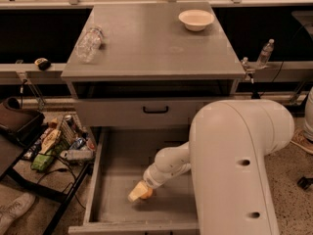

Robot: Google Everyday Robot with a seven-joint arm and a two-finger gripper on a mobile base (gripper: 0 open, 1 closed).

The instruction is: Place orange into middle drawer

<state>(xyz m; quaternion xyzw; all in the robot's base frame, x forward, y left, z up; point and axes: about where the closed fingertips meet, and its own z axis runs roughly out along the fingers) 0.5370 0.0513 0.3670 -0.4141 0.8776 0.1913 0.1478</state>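
The middle drawer (117, 165) is pulled out wide below the grey cabinet, its flat grey floor showing. My white arm reaches down into it. The gripper (139, 192) is low over the drawer floor, near the front middle. The orange (145, 194) shows as a small orange patch at the gripper's tip, just above or on the floor; most of it is hidden by the gripper.
A closed drawer front with a black handle (155, 110) sits above the open drawer. On the cabinet top lie a white bowl (196, 19) and a clear plastic bottle (89, 43). A rack of snacks and cans (58, 143) stands left of the drawer.
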